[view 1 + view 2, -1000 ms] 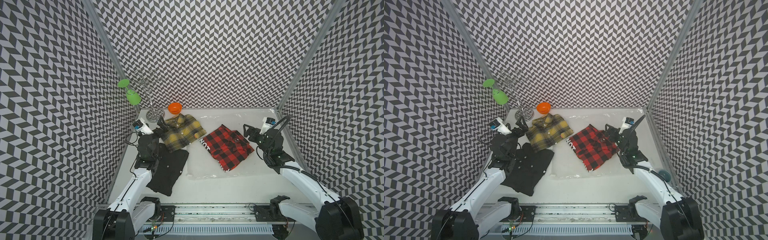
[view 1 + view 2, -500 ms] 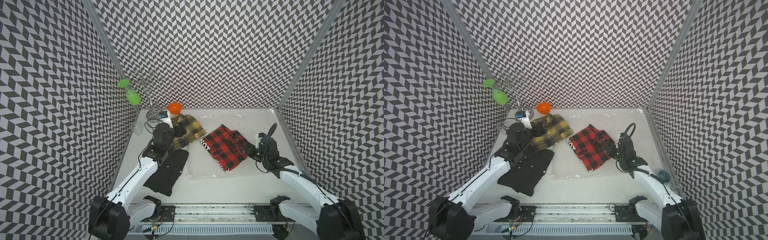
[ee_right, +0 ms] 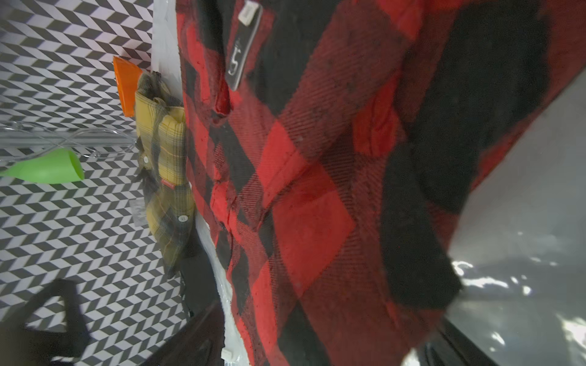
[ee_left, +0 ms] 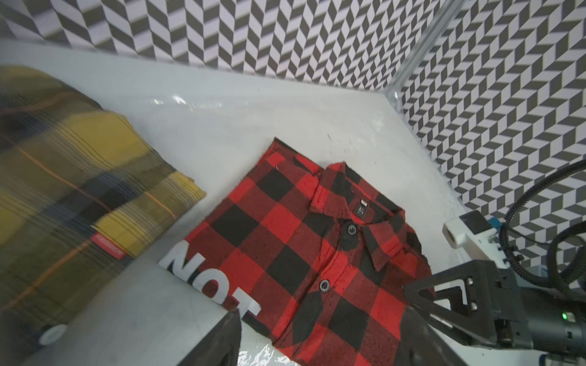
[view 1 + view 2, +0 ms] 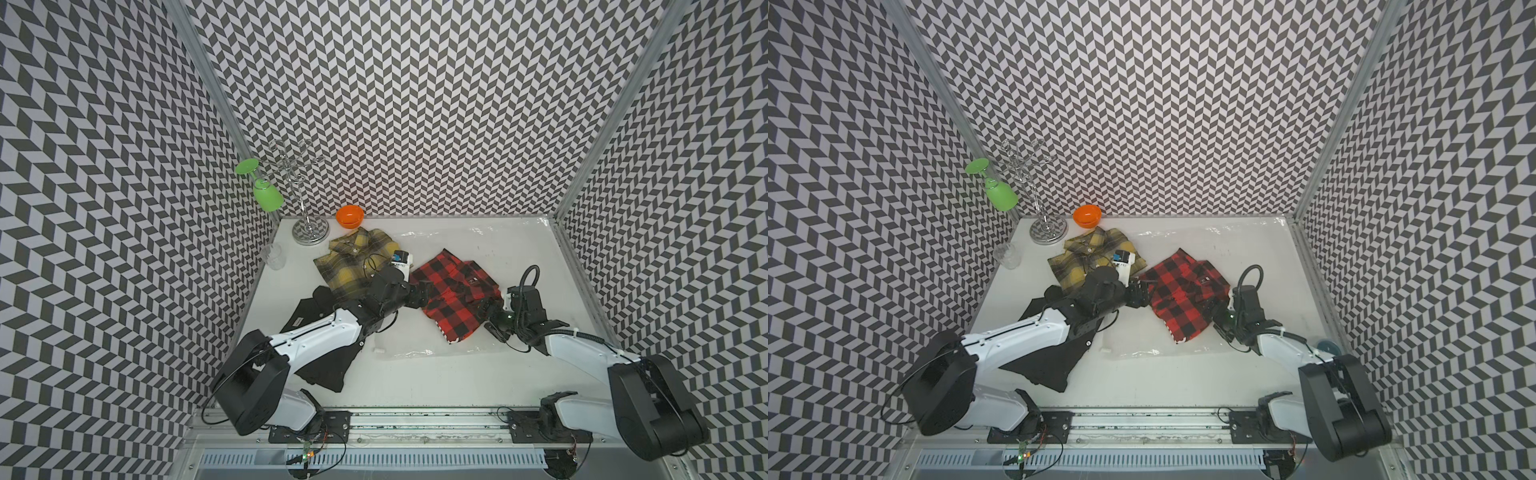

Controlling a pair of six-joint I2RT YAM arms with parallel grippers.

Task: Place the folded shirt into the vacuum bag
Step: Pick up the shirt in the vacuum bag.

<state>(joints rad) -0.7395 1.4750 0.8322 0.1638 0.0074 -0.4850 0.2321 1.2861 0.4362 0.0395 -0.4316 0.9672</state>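
Item: folded red plaid shirt (image 5: 451,297), lying collar up near the middle of the bench (image 5: 415,386), over the flat, clear vacuum bag (image 5: 415,341). The film is transparent and glares, so it cannot be told whether the shirt rests on top of the bag or partly inside it, though on top seems likelier. Left end effector (image 5: 419,293): at the shirt's edge nearest the yellow plaid shirt (image 5: 353,257), jaws apart, gripping nothing. Right end effector (image 5: 487,318): at the opposite edge, jaws wide and straddling the cloth's border, nothing clamped. Condition: task judged to be at the grasp stage, insertion not yet done. Hazards: (1) either end effector, closing low, may pinch film together with cloth, so the bag rises with the shirt and its mouth is never opened; (2) a grip on the top layer alone may let the fold fall open on lifting; (3) uneven lift between the two arms may twist or sag the bundle; (4) nothing holds the light bag to the bench, so it may slide or bunch when the shirt is pushed toward its opening, which probably lies by the small white zip slider (image 5: 378,350); (5) the left arm lies across the black shirt (image 5: 309,311) and beside the yellow one, and a sweep may drag either into the work area.
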